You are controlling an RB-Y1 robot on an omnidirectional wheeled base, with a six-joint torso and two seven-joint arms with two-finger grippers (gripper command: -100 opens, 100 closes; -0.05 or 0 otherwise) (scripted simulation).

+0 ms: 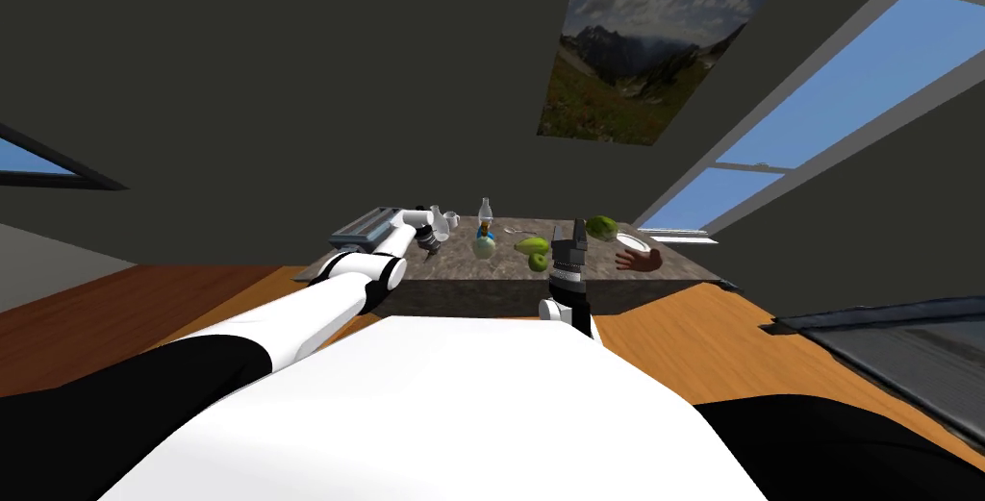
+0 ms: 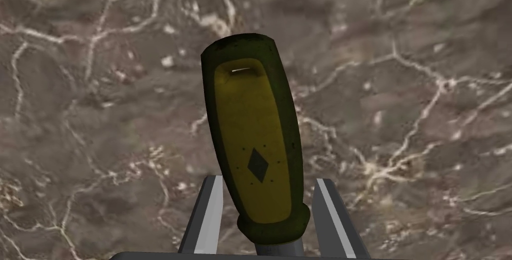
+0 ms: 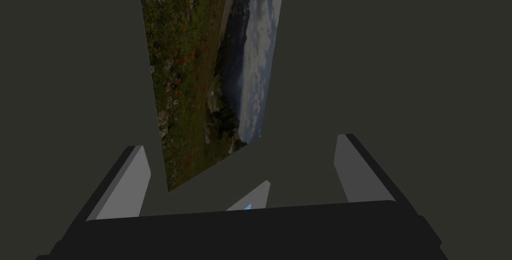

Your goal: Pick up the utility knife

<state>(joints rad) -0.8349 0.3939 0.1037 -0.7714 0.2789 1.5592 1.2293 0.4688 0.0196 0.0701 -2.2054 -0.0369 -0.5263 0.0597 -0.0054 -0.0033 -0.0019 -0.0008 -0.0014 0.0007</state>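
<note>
The utility knife lies between our left jaws. Its yellow and dark green handle runs straight out beyond their tips over the veined brown table. Its grey metal neck sits deep in the gap, close to the dark gripper body. The left jaws stand narrow, one on each flank of the handle's near end. One looks to be against the green rim, while a sliver of table shows beside the other, so we cannot tell whether they truly pinch it.

We judge the knife stiff and fairly light, a hard shell that will not give under pressure. The smooth yellow panel may slide, so the darker rim along the flanks seems the better place to bear. Most of the handle reaches past the jaw tips, so we expect it to droop or twist when raised. A hold nearer mid-handle, away from the metal neck where the blade would sit, looks safer.

Our right jaws are spread wide, holding nothing, well apart from the knife.
</note>
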